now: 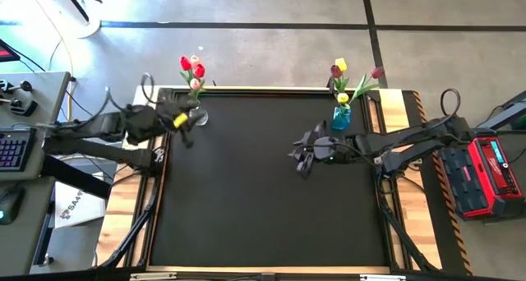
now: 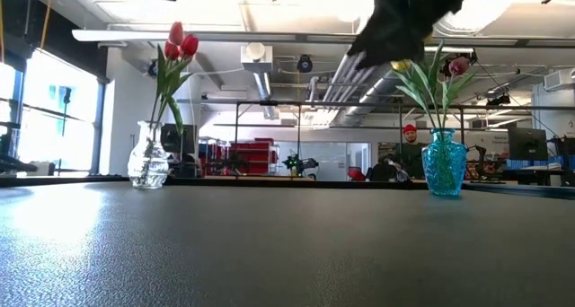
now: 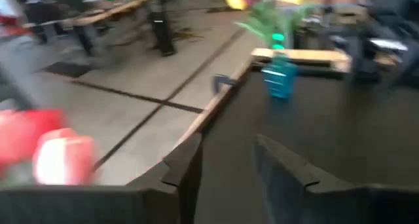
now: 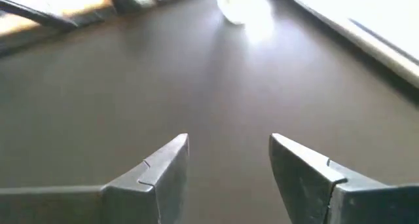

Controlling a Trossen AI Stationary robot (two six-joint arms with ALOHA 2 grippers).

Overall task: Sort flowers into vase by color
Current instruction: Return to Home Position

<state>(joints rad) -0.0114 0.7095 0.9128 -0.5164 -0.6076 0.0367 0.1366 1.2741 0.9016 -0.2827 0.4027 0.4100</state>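
A clear glass vase stands at the table's far left corner with red and pink tulips in it, seen also in the low view as the clear vase and red tulips. A blue vase at the far right holds yellow and maroon tulips; in the low view the blue vase stands upright. My left gripper hovers just beside the clear vase, open and empty. My right gripper is over the table's middle right, open and empty.
The black table top is framed by a wooden rim. A red case sits off the right side and a keyboard off the left. In the low view a dark gripper hangs high above the mat.
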